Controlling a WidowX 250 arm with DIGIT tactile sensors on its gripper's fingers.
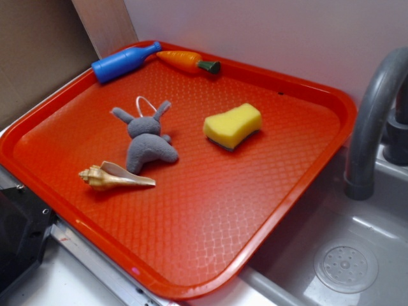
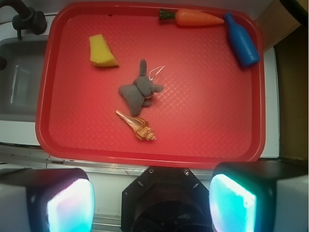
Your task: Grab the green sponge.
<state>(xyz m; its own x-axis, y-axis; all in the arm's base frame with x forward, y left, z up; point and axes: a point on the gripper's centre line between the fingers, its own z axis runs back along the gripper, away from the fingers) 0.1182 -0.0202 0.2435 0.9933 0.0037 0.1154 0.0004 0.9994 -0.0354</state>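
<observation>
The green sponge [image 1: 233,125] is a small yellow foam block with a thin dark layer underneath, lying on the red tray [image 1: 210,217] right of its middle. From the wrist camera the sponge [image 2: 102,51] lies in the tray's far left part. My gripper [image 2: 150,203] hangs high above the tray's near edge, well away from the sponge. Its two glowing pads [image 2: 70,205] stand wide apart with nothing between them, so it is open. The gripper does not show in the exterior view.
On the tray also lie a grey plush rabbit [image 1: 146,139], a seashell [image 1: 115,176], a blue toy bottle [image 1: 124,62] and an orange toy carrot [image 1: 188,61]. A grey faucet [image 1: 373,121] and sink [image 1: 344,255] stand to the right.
</observation>
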